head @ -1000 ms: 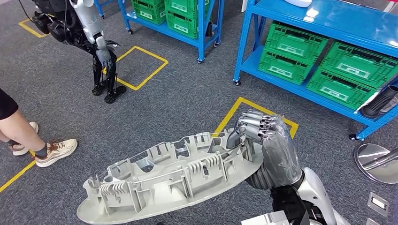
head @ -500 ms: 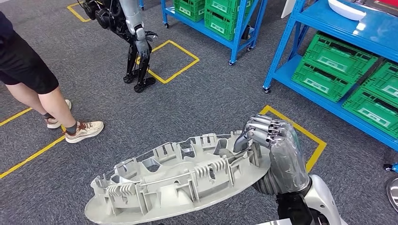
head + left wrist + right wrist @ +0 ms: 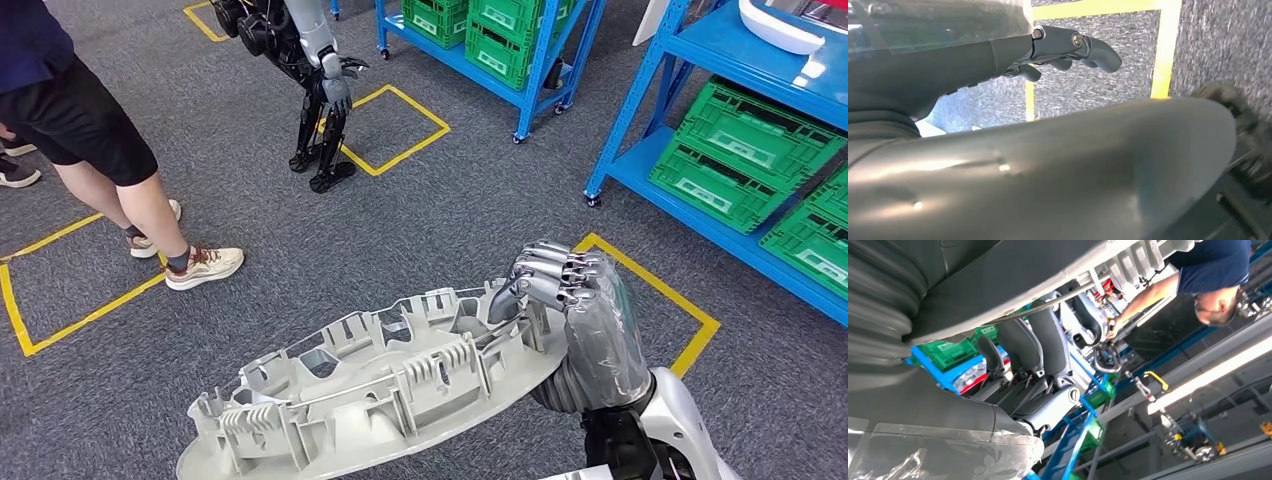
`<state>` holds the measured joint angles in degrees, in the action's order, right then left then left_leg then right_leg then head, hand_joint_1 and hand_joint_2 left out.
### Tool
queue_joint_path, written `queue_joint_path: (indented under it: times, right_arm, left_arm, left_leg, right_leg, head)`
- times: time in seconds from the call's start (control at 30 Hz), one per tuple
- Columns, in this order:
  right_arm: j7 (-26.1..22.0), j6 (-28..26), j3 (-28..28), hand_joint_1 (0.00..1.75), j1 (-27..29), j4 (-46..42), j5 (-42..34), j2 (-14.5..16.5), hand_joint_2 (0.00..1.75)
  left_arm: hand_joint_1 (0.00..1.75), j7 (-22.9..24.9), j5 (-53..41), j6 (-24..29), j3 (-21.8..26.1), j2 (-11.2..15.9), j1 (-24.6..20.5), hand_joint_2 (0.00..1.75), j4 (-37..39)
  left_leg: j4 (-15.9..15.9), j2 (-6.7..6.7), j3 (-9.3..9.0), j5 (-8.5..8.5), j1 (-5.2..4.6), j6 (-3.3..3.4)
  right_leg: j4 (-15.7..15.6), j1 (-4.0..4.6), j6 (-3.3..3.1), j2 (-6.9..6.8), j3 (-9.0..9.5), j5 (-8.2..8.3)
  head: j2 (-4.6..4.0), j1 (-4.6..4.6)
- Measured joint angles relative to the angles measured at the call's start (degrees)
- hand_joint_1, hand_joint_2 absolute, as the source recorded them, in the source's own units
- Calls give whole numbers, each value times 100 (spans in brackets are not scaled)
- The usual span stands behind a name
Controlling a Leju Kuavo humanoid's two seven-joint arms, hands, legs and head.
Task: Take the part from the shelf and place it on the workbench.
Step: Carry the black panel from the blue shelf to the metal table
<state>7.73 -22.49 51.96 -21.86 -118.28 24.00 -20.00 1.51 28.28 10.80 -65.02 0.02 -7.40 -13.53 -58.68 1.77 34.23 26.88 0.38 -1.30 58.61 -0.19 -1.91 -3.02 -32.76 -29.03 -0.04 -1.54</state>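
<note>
- Part [image 3: 380, 400]: long, pale grey, ribbed moulding, carried clear of the floor, level with the robot's front, ribbed side up.
- Gripped at its near-right end by the right robot hand [image 3: 550, 285], fingers curled over the raised rim and pressed down into the ribs; probably chosen because the rim gives a firm edge on so wide a piece.
- Seen from the right wrist: dark fingers [image 3: 1043, 347] hooked over the raised rim of the moulding.
- Left robot hand [image 3: 1068, 47]: hangs free over the floor, empty and away from the part.
- Held roughly flat, likely to keep the long piece steady.
- Beyond: grey carpet [image 3: 470, 200] with yellow floor tape [image 3: 660, 290], blue shelves [image 3: 720, 60] holding green crates [image 3: 745, 150].
- Farther off: another robot [image 3: 320, 90] and a person [image 3: 110, 150] standing.
- No worktop seen yet; judged mid-carry.
</note>
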Motion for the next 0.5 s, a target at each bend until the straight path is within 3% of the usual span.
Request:
queue_joint_path:
  times: [0.07,0.13,0.2,0.27,0.3,0.33,0.37,0.43,0.5]
  right_arm:
    - [1,-3,-2,175,2,-9,6,-2,175]
    - [1,-6,-7,175,3,-22,12,-4,175]
    - [2,-8,-15,175,10,-34,19,-8,175]
    - [10,-9,-18,175,34,-38,33,-13,175]
    - [16,-9,-18,175,49,-38,40,-17,175]
    - [21,-9,-18,175,59,-38,48,-21,175]
    - [23,-9,-19,175,65,-39,54,-23,175]
    - [23,-9,-21,175,67,-44,62,-26,175]
    - [26,-10,-23,175,69,-54,71,-27,175]
  left_arm:
    - [0,0,0,1,0,5,12,175,0]
    - [0,0,0,1,0,8,29,175,0]
    - [0,-1,0,1,0,5,24,175,0]
    - [0,-2,0,0,0,2,19,175,0]
    - [0,-2,0,0,0,2,20,175,0]
    - [0,-3,0,0,0,2,22,175,0]
    - [0,-3,0,0,0,2,21,175,0]
    - [0,-7,0,-1,0,-2,14,175,-1]
    - [0,-7,0,-3,1,-7,4,175,-1]
  left_leg:
    - [41,-35,1,11,-26,93]
    - [85,-93,-7,-14,-16,167]
    - [117,-148,-18,-36,4,218]
    - [115,-217,-12,-35,-5,243]
    - [112,-254,-13,-33,-11,249]
    - [106,-296,-14,-31,-16,251]
    - [98,-342,-17,-28,-19,250]
    - [79,-430,-16,-19,-21,232]
    - [58,-502,19,-21,-18,184]
  right_leg:
    - [-8,2,61,-58,-2,-2]
    - [73,-20,121,-12,-28,-96]
    - [542,-34,154,155,-242,-383]
    - [1317,-35,164,257,-627,-706]
    - [1577,-35,165,270,-767,-757]
    - [1646,-35,160,274,-822,-698]
    - [1453,-35,148,282,-752,-519]
    - [668,-35,103,398,-413,-85]
    - [112,-29,67,533,-182,104]
  head:
    - [0,13]
    - [0,32]
    - [0,82]
    - [0,133]
    - [0,145]
    - [0,152]
    - [0,157]
    - [0,169]
    - [0,172]
